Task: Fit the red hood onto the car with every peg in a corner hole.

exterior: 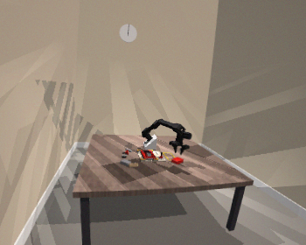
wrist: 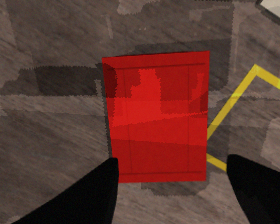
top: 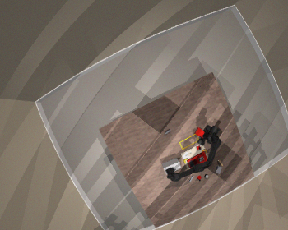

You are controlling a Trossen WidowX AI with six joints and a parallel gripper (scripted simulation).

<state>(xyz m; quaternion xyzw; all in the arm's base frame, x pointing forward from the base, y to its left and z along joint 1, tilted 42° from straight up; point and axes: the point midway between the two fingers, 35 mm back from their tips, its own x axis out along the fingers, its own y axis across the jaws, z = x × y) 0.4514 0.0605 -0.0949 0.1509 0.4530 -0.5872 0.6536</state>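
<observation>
The red hood (top: 200, 132) (exterior: 177, 160) (wrist: 158, 120) lies on the table with its flat roof up, just outside a yellow outline. Its corner holes cannot be made out. My gripper (exterior: 178, 151) (wrist: 171, 164) is open and empty above the hood. In the wrist view one fingertip is by the hood's lower left corner and the other stands off its right side. The red car chassis (top: 197, 159) (exterior: 149, 154) sits near the arm's base, beside a cream part. The pegs and engine block are too small to tell apart.
The yellow outline (top: 181, 145) (wrist: 232, 100) is on the table between hood and chassis. A pale box (top: 171, 165) (exterior: 150, 142) is by the arm's base. A grey and tan block (top: 219, 167) (exterior: 126, 162), a small grey piece (top: 168, 131) and several small parts lie around.
</observation>
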